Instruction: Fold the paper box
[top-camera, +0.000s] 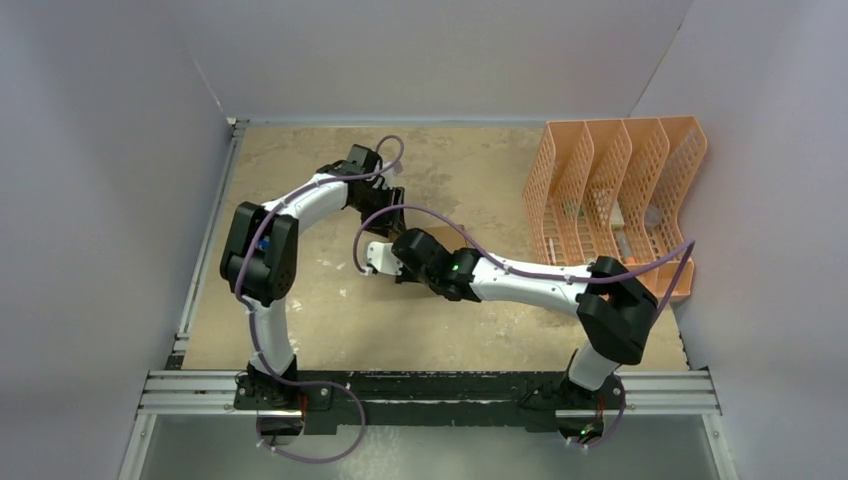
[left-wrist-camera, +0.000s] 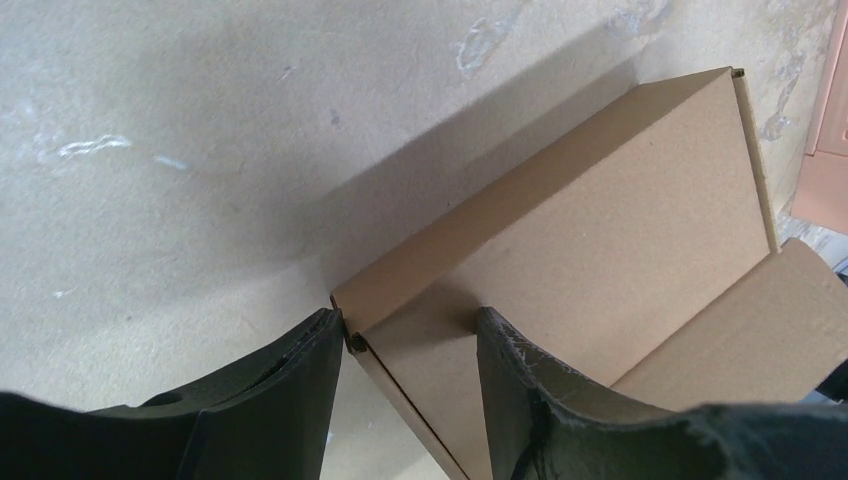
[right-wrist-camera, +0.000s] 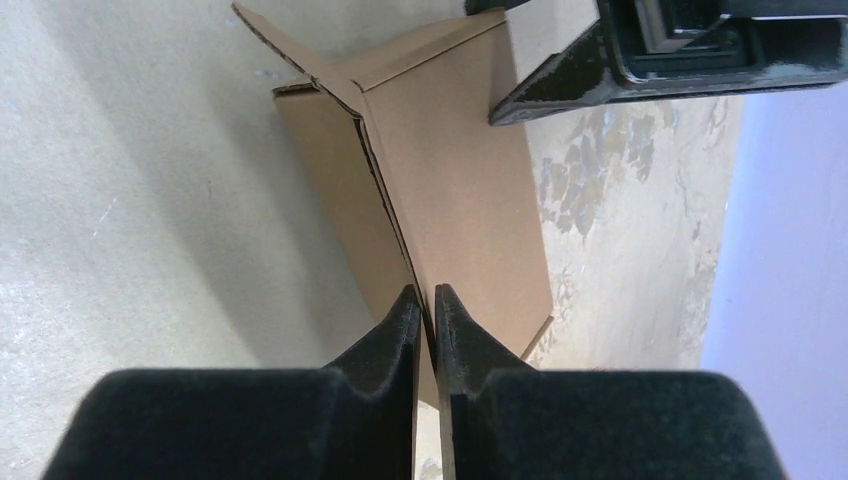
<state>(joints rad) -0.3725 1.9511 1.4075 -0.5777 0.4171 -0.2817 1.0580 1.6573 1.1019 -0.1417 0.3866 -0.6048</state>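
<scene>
Right fingers (right-wrist-camera: 392, 335) are clenched on an upright wall of the box (right-wrist-camera: 455, 170), which sits half-folded in the middle of the bench (top-camera: 480, 160); left fingers (left-wrist-camera: 300, 375) are closed on the box at its corner, half open around its width

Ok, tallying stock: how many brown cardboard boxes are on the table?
1. The half-folded brown cardboard box sits mid-table between the left arm and right arm, the right jaws pinching one wall. The arms cover that spot from above, so another could be hidden.
</scene>
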